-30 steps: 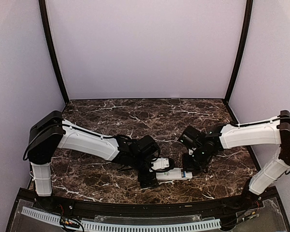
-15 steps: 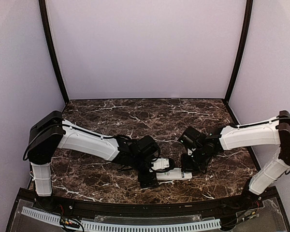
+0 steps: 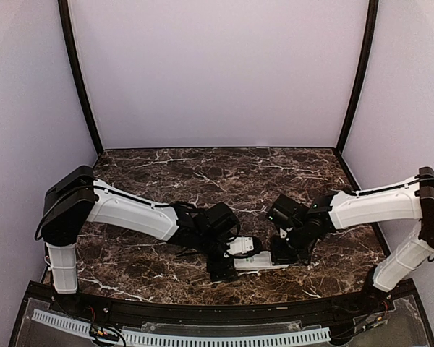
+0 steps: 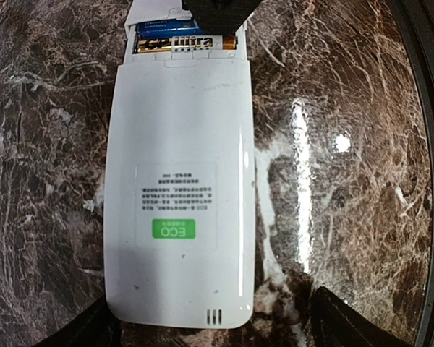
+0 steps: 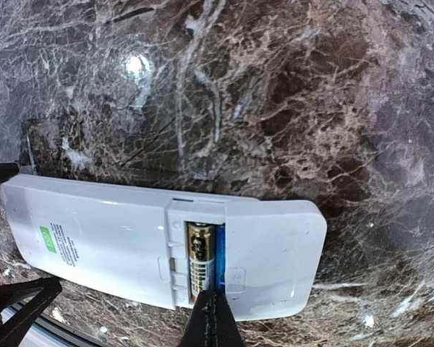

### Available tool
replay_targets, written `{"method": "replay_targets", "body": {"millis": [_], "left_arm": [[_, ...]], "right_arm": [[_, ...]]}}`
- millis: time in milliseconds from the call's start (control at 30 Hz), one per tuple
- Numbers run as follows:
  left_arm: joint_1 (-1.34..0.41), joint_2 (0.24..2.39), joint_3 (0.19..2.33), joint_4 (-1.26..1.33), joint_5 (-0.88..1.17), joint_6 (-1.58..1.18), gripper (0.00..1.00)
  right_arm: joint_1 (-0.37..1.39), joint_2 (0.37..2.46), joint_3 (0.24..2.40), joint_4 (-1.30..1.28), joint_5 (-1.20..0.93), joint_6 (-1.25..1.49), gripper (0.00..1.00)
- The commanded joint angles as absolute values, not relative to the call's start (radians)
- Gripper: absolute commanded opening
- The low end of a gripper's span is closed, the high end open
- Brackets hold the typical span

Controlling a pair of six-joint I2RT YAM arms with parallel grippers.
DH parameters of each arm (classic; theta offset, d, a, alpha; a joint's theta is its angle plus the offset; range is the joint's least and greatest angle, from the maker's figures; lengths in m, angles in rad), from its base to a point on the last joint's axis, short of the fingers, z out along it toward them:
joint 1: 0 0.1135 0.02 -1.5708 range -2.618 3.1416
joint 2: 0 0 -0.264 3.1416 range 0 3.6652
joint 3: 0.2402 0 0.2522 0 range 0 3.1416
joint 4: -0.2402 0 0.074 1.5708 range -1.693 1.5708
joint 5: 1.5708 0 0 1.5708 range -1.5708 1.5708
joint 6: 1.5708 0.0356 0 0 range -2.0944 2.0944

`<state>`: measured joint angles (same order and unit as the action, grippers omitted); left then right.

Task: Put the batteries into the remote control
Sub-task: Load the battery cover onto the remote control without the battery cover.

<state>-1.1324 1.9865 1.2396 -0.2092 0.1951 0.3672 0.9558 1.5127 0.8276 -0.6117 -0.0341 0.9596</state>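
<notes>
The white remote control (image 4: 179,181) lies face down on the marble, its green ECO label up. Its battery bay is partly uncovered, and batteries (image 5: 201,260) with gold and blue wraps lie inside. A white cover (image 5: 275,253) sits over the rest of the bay. My right gripper (image 5: 211,318) is shut, with its tip at the bay's edge against the batteries' ends. My left gripper (image 4: 217,329) is open and its fingers (image 4: 94,329) straddle the remote's other end. In the top view the remote (image 3: 257,262) lies between both grippers near the front edge.
The dark marble table (image 3: 224,181) stretches behind the arms to the lilac back wall. The black front rim (image 3: 202,307) runs close to the remote. The left arm's fingers (image 5: 14,303) show at the left edge of the right wrist view.
My right gripper has crept nearer, onto the remote's battery end, so it now hides the blue spot seen there from above. The left arm and remote have stayed put.
</notes>
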Motion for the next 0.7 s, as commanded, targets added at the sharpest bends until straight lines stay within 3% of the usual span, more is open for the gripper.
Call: {"method": "replay_targets", "body": {"millis": [0, 233, 667], "left_arm": [[-1.146, 2.023, 1.231, -0.271, 0.197, 0.388, 0.9], [-1.147, 2.023, 1.23, -0.274, 0.195, 0.389, 0.9], [-1.146, 1.934, 1.259, -0.297, 0.21, 0.371, 0.89]], "right_arm": [[0.962, 1.485, 0.874, -0.689, -0.011, 0.942, 0.0], [0.961, 1.427, 0.924, -0.733, 0.027, 0.93, 0.0], [0.85, 1.386, 0.772, -0.789, 0.087, 0.986, 0.0]]}}
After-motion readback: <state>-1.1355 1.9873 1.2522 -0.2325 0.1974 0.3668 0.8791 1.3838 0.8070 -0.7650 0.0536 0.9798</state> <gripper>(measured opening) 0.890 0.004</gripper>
